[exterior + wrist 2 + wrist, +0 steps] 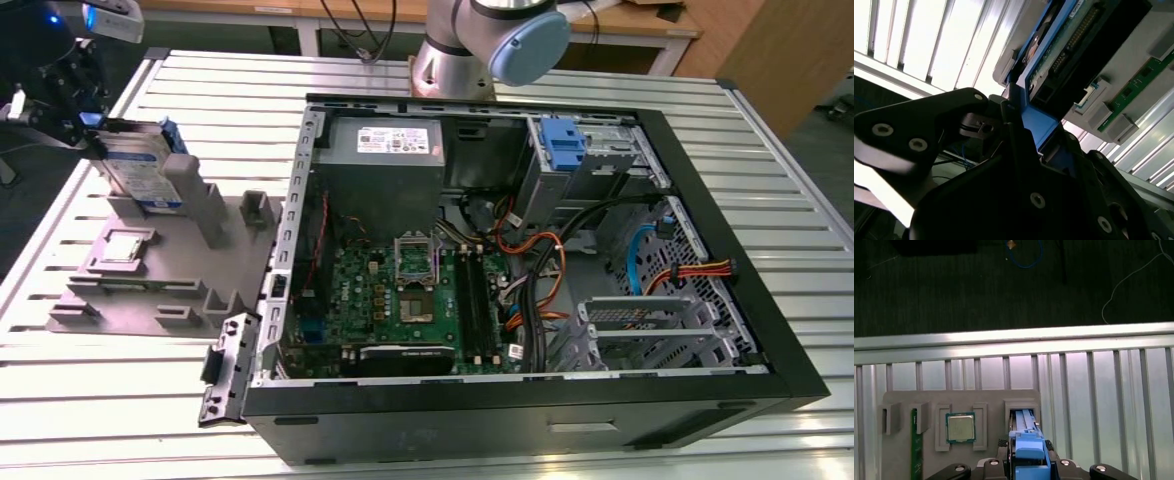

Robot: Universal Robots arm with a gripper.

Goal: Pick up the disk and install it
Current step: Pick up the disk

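Exterior view: the disk (138,168) stands on edge in a slot of the grey fixture block (147,290), on the table (240,90) at the exterior view's left, well apart from the open PC case (787,300). The gripper (83,120) is on its upper end. The case holds a motherboard (400,290), a power supply (380,140) and a drive bay with a second blue carrier (563,145) seated in it. A metal drive cage (641,325) sits lower in the case, and we can't make out a drive in it. Second wrist view: the jaws look clamped on the disk's blue frame (1040,127), one black finger on each side. The drive's circuit board (1069,35) and connector face this camera. We judge the drive rigid, fairly heavy for its size and shock-sensitive. The plastic frame is smooth and flexes a little. Best hold is across the frame's end, as here, off the bare board and connector. First wrist view: the frame (1029,452) sits between the jaws, with its rails running down into the fixture slot, so we read it as not yet clear of the slot. The neighbouring pockets hold a CPU (960,426) and a green memory stick (916,450) on edge.
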